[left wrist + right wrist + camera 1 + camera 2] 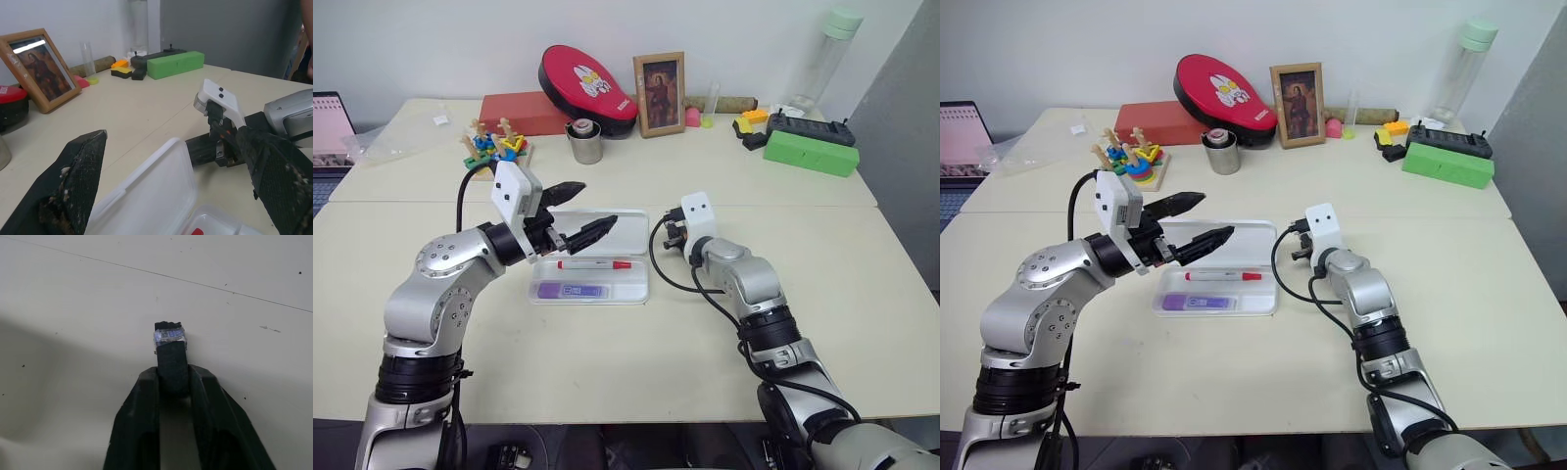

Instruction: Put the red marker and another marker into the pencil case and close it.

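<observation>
The pencil case (637, 292) lies open mid-table, its lid (628, 227) folded back flat. Inside lie the red marker (595, 263) and, nearer me, the purple marker (572, 291). My left gripper (597, 204) hovers open above the case's lid, pointing right, with nothing between its fingers (80, 171). My right gripper (171, 374) rests low at the table just right of the case, beside the lid's corner. It is shut on a small black item (169, 340) with a shiny band, whose end sticks out past the fingertips.
Along the back stand a red oval case (587, 83), a framed picture (660, 93), a metal cup (584, 142), a wooden peg toy (494, 147), a flat red box (524, 113) and a green box (811, 152). A tall bottle (827, 54) stands far right.
</observation>
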Tool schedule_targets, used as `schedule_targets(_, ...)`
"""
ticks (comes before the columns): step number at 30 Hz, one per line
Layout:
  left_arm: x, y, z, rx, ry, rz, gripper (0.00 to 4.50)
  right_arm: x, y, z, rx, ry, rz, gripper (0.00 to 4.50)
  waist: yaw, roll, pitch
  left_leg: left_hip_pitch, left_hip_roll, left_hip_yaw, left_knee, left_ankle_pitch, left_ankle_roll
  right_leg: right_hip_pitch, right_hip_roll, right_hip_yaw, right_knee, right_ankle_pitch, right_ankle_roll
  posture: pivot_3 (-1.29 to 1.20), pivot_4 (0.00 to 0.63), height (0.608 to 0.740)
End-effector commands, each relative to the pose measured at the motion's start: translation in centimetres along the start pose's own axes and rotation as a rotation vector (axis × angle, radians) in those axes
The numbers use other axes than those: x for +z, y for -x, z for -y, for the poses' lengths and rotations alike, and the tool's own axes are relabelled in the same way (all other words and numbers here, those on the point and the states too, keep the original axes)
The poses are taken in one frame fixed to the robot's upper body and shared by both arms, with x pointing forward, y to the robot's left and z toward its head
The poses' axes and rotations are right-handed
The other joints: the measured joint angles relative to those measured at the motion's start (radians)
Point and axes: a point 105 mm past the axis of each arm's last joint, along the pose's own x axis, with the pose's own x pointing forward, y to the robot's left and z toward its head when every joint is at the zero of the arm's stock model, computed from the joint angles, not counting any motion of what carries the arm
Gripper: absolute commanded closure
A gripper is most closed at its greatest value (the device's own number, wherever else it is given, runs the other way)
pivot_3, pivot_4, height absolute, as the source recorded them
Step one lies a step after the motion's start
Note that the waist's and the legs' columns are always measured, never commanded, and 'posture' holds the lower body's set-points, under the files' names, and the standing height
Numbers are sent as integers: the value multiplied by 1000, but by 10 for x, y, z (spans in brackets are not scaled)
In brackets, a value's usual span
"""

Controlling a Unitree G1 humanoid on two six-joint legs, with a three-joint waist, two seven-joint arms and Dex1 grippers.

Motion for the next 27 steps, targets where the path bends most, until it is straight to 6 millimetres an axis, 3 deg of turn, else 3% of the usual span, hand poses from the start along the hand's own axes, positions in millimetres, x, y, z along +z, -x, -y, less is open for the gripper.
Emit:
schedule_targets(1,17,-4,1,0,-55,53,0,23,5,8,-12,-21,111,4234,1,0,0,0,0,0,0,0,0,0,0,0,0,0,0,0,150,740)
schedule_targets(6,22,-8,3,-8,-61,77,0,61,21,21,27,62,309,4236,2,0,0,0,0,0,0,0,0,0,0,0,0,0,0,0,150,740)
schedule_targets(9,26,0,7,-41,-52,68,0,104,52,19,227,16,511,4236,4,0,0,0,0,0,0,0,0,0,0,0,0,0,0,0,150,740)
schedule_targets(11,21,8,7,-50,-56,26,0,113,74,1,423,54,551,4236,1,0,0,0,0,0,0,0,0,0,0,0,0,0,0,0,150,740)
schedule_targets(13,12,20,5,-47,-65,-34,0,99,95,-26,638,177,499,4236,-3,0,0,0,0,0,-1,0,0,0,0,0,0,0,0,0,150,740)
schedule_targets(15,2,34,1,-30,-84,-106,0,69,113,-51,830,313,381,4236,-5,0,0,1,0,0,-1,0,0,0,0,0,0,0,0,0,150,740)
schedule_targets(17,-11,51,-5,1,-104,-184,0,40,117,-65,914,383,251,4236,-8,1,0,1,1,0,-1,0,0,1,0,-1,-1,-1,-1,0,150,740)
schedule_targets(22,-18,71,-2,11,-98,-245,0,7,106,-77,928,461,103,4236,-10,0,1,1,0,0,0,0,0,0,0,1,-1,-3,3,0,150,740)
schedule_targets(27,-24,80,13,-8,-77,-276,0,-8,79,-87,869,488,36,4236,-11,0,0,1,1,0,1,0,0,0,0,1,-1,-3,5,0,150,740)
